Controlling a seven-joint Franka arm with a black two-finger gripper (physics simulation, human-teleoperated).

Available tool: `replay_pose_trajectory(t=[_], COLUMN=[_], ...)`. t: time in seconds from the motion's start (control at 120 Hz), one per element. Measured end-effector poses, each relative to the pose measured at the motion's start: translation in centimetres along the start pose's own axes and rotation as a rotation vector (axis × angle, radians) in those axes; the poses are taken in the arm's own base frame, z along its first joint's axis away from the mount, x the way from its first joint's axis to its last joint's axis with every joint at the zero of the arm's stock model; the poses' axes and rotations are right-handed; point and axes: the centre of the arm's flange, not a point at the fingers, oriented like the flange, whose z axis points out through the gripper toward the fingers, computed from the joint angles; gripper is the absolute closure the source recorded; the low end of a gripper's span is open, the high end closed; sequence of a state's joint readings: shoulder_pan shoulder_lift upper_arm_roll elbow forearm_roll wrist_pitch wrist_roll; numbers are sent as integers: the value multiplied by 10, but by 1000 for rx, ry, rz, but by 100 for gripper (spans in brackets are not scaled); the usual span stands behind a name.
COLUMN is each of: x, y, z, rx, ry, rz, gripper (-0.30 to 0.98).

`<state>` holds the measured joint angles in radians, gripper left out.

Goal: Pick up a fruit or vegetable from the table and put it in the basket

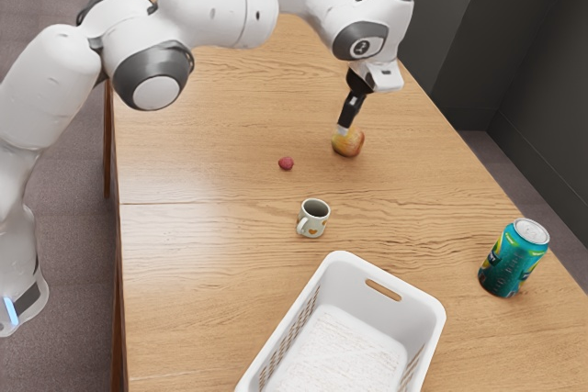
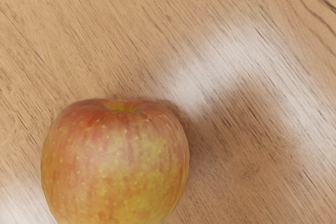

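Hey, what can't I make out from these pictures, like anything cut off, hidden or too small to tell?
Basket: near end, cut off by the exterior view's lower edge.
Apple: lower part, cut off by the wrist view's lower edge.
Claw: open or shut, too small in the exterior view.
Can: full lettering, too small in the exterior view.
Small red item: exact kind, too small in the exterior view.

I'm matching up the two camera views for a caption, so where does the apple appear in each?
Exterior view: just above and right of centre, the apple sits under the gripper.
Wrist view: large and close, cut off by the picture's edge, beside a soft dark shadow.
Shared landmark: the wood-grained table beneath it.
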<state>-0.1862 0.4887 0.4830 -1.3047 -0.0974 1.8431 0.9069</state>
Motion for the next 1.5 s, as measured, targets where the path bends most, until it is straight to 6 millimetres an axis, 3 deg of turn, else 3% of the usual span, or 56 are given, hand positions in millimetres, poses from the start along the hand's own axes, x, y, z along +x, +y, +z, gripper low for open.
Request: replay_pose_trajectory(t=[0.2,0.708,1.267,1.4,1.5], x=[1,11,12,0,-2], y=[-13,-16,-18,-26,-28], z=[18,61,82,88,88], rx=[32,18,10,-7,-7], ry=[10,20,16,27,37], rz=[67,166,210,183,177], gripper=[0,0,0,23,30])
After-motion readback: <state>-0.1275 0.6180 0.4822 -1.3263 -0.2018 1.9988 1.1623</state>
